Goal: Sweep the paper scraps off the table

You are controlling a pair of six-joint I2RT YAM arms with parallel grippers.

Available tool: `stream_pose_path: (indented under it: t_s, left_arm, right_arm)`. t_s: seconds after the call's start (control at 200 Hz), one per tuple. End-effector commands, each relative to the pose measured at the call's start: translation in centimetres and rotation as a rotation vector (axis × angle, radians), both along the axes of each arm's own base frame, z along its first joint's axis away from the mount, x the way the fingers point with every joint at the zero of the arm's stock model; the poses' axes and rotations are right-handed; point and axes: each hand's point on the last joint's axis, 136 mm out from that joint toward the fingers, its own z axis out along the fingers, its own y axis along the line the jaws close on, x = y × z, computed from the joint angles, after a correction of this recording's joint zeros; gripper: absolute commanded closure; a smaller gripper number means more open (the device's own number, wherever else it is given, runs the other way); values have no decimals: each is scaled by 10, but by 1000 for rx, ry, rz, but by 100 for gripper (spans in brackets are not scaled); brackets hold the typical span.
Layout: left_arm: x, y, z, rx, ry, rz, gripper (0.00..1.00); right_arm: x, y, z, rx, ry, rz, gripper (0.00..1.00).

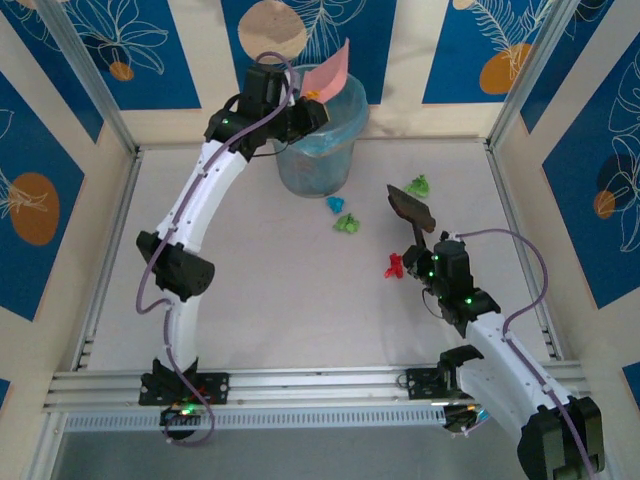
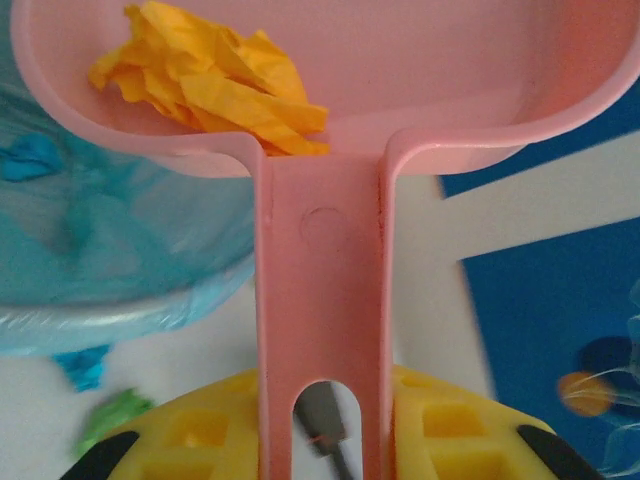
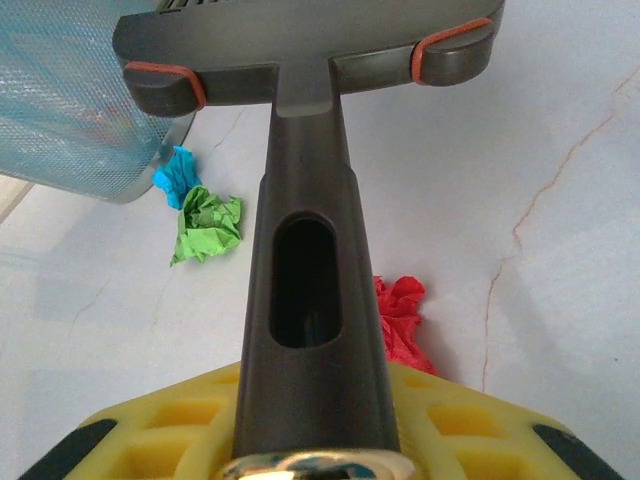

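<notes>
My left gripper [image 1: 300,103] [image 2: 322,440] is shut on the handle of a pink dustpan [image 1: 330,70] [image 2: 322,290], which it holds tilted over the blue bin [image 1: 318,150]. A crumpled orange scrap [image 2: 215,85] lies in the pan. My right gripper [image 1: 428,260] [image 3: 315,440] is shut on the dark brush [image 1: 410,207] [image 3: 305,300], whose head hangs above the table [image 1: 250,300]. On the table lie a red scrap [image 1: 394,265] [image 3: 400,315], a green scrap [image 1: 347,223] [image 3: 207,225], a cyan scrap [image 1: 335,204] [image 3: 177,172] and another green scrap [image 1: 418,185].
The bin [image 2: 100,270] [image 3: 70,100] stands at the table's far middle, lined with a pale blue bag. The cyan scrap [image 2: 82,365] and a green scrap [image 2: 115,415] lie just by its base. Aluminium rails [image 1: 300,385] edge the table, and patterned walls enclose it.
</notes>
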Motion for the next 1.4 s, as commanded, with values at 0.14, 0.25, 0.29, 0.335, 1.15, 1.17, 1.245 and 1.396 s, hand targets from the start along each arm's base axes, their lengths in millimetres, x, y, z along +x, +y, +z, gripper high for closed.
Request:
stream_pose_path:
  t_s: [0.14, 0.25, 0.29, 0.335, 1.15, 1.17, 1.245, 1.396]
  left_arm:
    - [27, -23, 50, -470, 62, -1, 100]
    - [39, -25, 56, -583, 65, 22, 100]
    - [44, -26, 55, -631, 86, 31, 100]
    - [49, -25, 56, -672, 87, 39, 100]
    - [60, -10, 60, -1033, 61, 113, 100]
    - [61, -10, 60, -1046, 60, 114, 100]
    - [60, -17, 57, -1085, 69, 121, 100]
    - [57, -31, 60, -1090, 75, 94, 100]
  right_arm:
    - [5, -7, 17, -58, -80, -20, 100]
    - [4, -8, 17, -66, -85, -25, 100]
    - [4, -8, 18, -67, -89, -25, 100]
    - [4, -9, 18, -68, -91, -29, 100]
    - [5, -5, 14, -77, -75, -12, 100]
    - [6, -5, 15, -78, -77, -12, 100]
    - [6, -5, 14, -79, -75, -14, 100]
    - [5, -5, 13, -79, -73, -13, 100]
